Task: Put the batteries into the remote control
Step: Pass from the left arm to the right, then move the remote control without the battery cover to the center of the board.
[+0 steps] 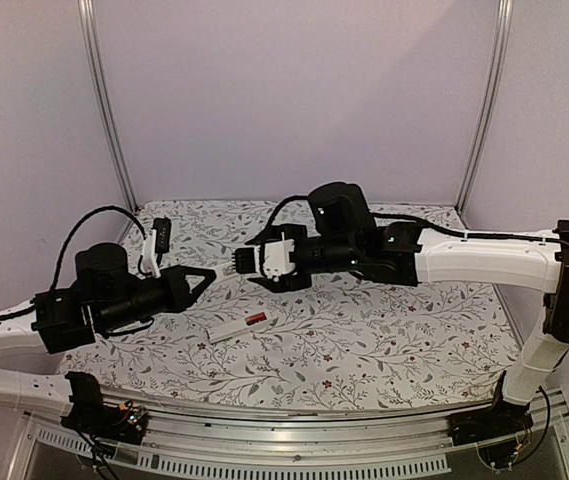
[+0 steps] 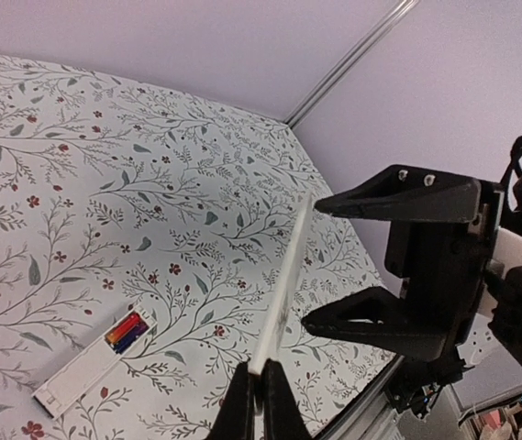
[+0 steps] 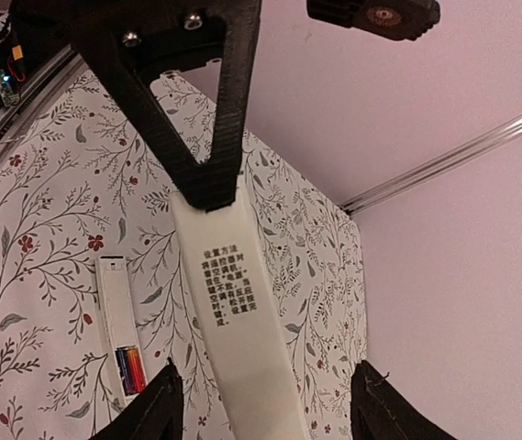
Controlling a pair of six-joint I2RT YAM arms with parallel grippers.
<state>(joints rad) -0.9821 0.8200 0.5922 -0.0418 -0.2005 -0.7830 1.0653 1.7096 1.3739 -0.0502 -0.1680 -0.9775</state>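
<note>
Lilac walls and metal corner posts frame a flower-printed surface (image 1: 394,330), where two robot arms meet nose to nose in mid-air. The left arm (image 1: 114,300) reaches in low from the left, its forearm roughly level and its claw pointing right. The right arm (image 1: 484,265) rises from its base at the near right corner, bends at the elbow and runs level to the left above the surface.

The left claw (image 2: 261,390) is clenched on one end of a thin white cover (image 3: 233,302), gripping it by its flat faces. The cover bears a block of printed characters and juts out toward the other arm. The right claw (image 3: 265,385) stands released, with one black finger (image 3: 160,408) on each side of the cover's far end. A gap shows on both sides, so neither finger touches it.

Beneath the meeting claws and clear of both, the remote (image 1: 236,328) lies at a slant on the surface toward the near edge. Its back faces up and the bay at one end is uncovered. The batteries (image 2: 127,330) sit inside that bay, side by side, showing red and dark bands.
</note>
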